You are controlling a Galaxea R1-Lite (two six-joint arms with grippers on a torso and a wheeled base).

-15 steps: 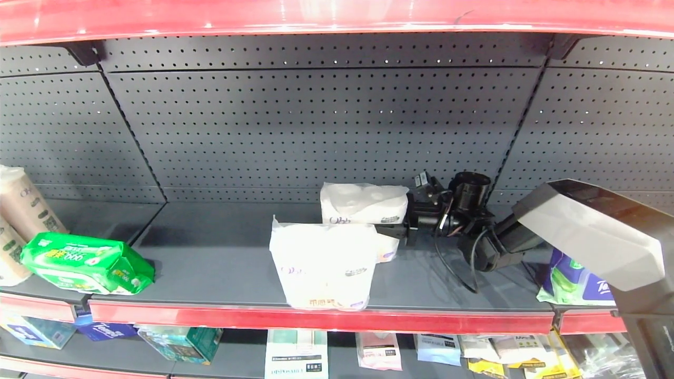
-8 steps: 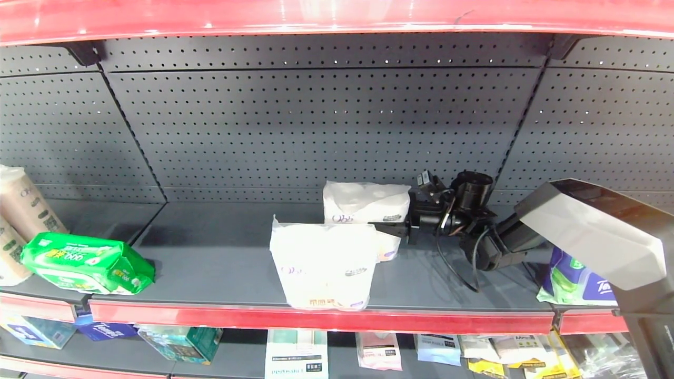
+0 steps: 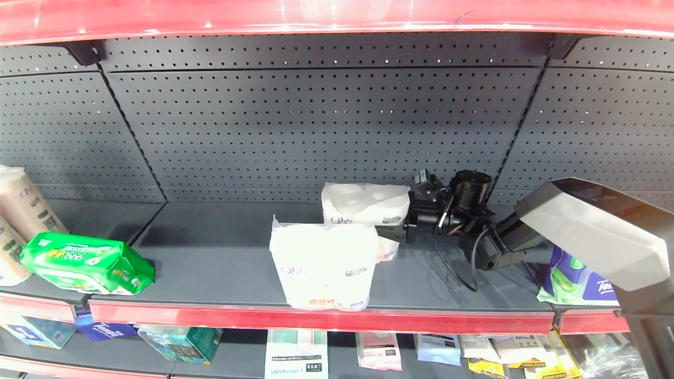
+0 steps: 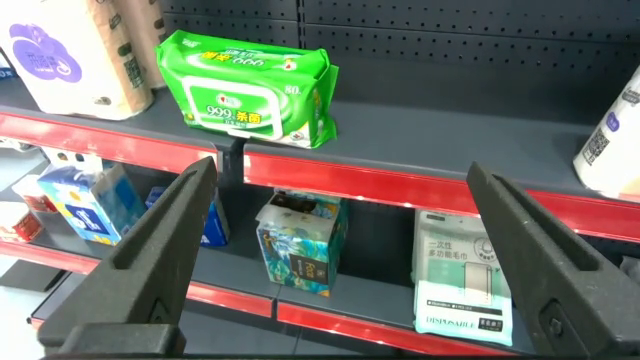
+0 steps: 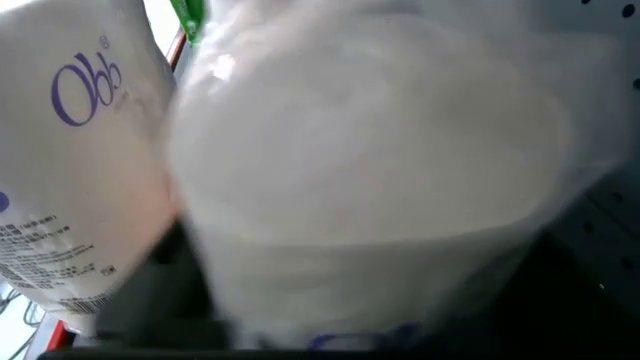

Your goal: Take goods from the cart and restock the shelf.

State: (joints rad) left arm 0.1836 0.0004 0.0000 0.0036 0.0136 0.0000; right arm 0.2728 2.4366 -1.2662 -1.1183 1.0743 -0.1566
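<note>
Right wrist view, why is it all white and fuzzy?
Right wrist view: the pack is too close to the lens, so it blurs. Head view: the same pack looks sharp, and the red shelf edge up top shines with glare.

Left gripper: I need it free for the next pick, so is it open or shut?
Open. In the left wrist view, the left gripper has its fingers spread wide with nothing between them.
</note>
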